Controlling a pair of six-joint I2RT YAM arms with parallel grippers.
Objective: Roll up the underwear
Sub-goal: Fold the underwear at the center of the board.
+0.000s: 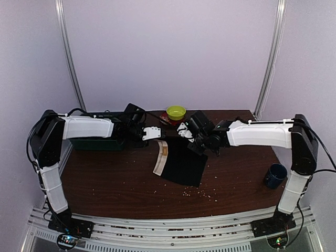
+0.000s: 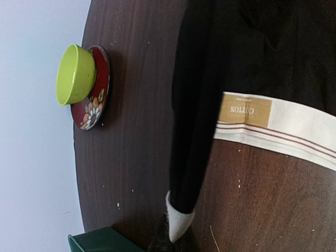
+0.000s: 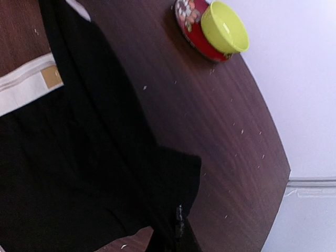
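The underwear [image 1: 182,164] is black with a white waistband [image 1: 160,157] that carries a tan label. It lies mid-table, its far edge lifted between both arms. My left gripper [image 1: 159,133] is shut on the far left corner; in the left wrist view the white tip of the band [image 2: 178,223] sits pinched in the gripper [image 2: 176,240]. My right gripper [image 1: 184,133] is shut on the far right corner, and the right wrist view shows black cloth [image 3: 105,173] running into the gripper [image 3: 179,239]. The fingertips themselves are mostly hidden by fabric.
A lime green bowl [image 1: 176,112] sits on a red flowered plate [image 2: 93,107] at the table's far edge. A dark green box [image 1: 97,143] lies under the left arm. A blue mug [image 1: 274,175] stands at the right. Crumbs [image 1: 199,193] dot the brown table [image 1: 105,184].
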